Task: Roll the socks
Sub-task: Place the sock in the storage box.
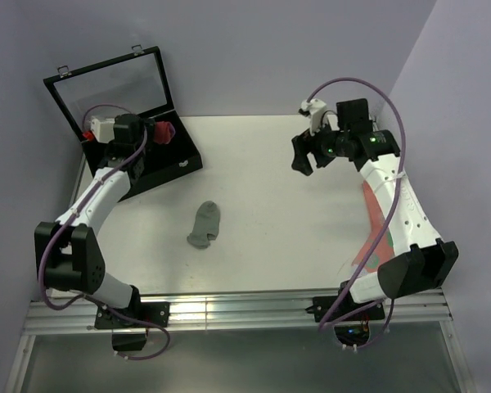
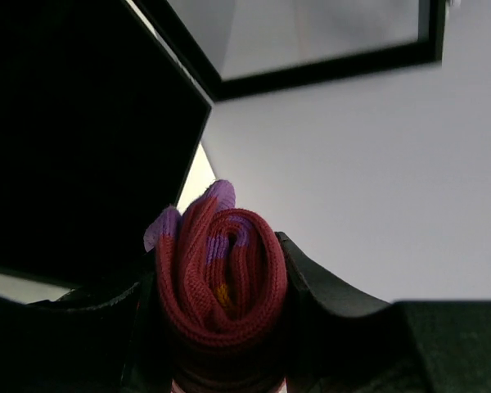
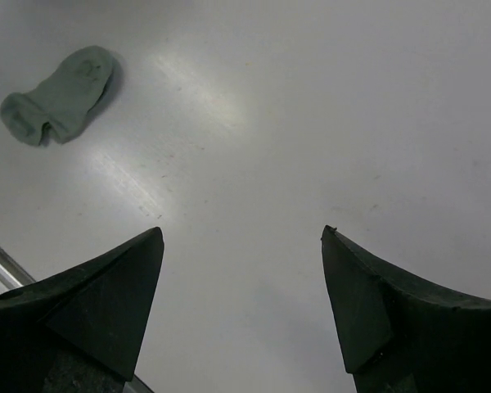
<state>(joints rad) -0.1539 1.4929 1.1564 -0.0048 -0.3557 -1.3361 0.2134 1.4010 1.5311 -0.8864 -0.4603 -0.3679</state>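
The magenta-red sock (image 2: 219, 274), rolled into a tight coil with purple and orange showing, sits between my left gripper's fingers (image 2: 311, 278). My left gripper (image 1: 159, 134) is shut on that roll (image 1: 165, 132) above the black box (image 1: 180, 160) at the back left. The grey ankle sock (image 1: 204, 224) lies flat and unrolled near the table's middle, and it also shows at the top left of the right wrist view (image 3: 61, 102). My right gripper (image 1: 304, 155) hovers over bare table at the back right, well apart from the grey sock. Its jaws (image 3: 241, 233) are wide open and empty.
The black box has its glass lid (image 1: 114, 82) standing open toward the back wall. A salmon-pink sock (image 1: 375, 219) lies along the right edge, partly under my right arm. Purple-grey walls close in the back and both sides.
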